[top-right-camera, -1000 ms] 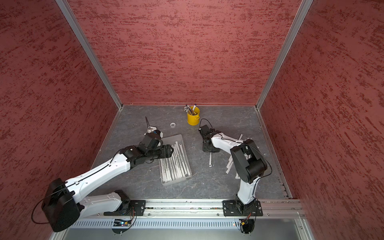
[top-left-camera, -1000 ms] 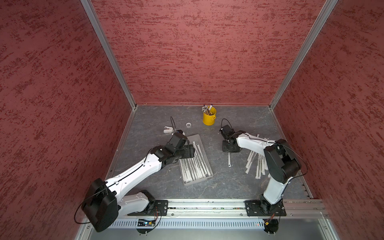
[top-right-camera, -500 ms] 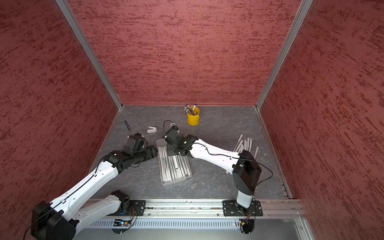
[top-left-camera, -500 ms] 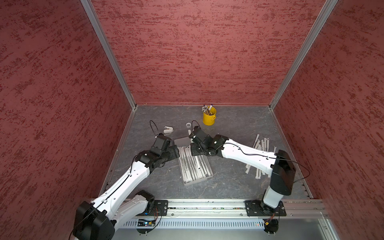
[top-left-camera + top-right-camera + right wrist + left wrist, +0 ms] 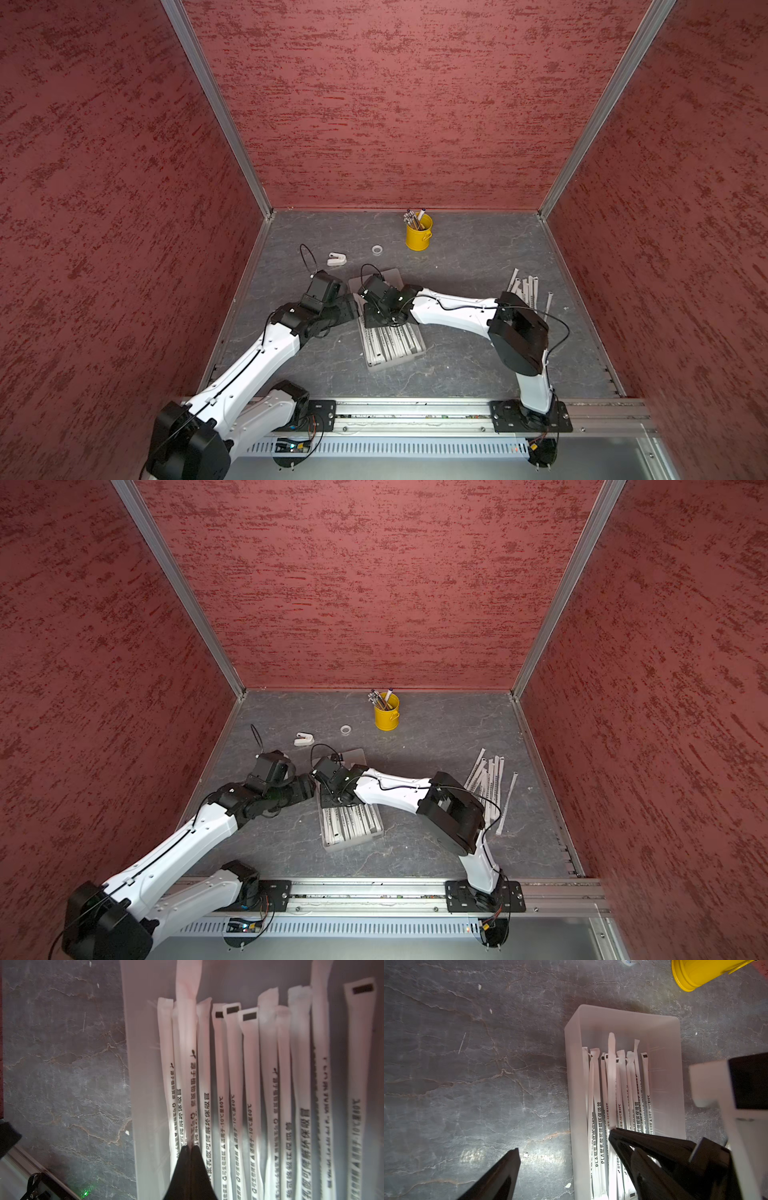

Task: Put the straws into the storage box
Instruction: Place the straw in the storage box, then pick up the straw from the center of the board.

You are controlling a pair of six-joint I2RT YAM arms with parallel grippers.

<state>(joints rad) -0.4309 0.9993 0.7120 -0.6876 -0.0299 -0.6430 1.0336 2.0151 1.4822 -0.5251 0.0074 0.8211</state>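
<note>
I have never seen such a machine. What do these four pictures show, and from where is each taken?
A white left arm and right arm stand at a grey table's front edge. Both top views look down from overhead; each other picture comes from a camera on one arm's wrist. A storage box holds wrapped straws; loose straws lie near the right arm. The right arm's fingers pinch one straw over the box. The left arm's fingers stand open beside it. A yellow cup stands farther back.

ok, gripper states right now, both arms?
Left gripper: open, holding nothing.
Right gripper: shut on a straw, over the storage box.
</note>
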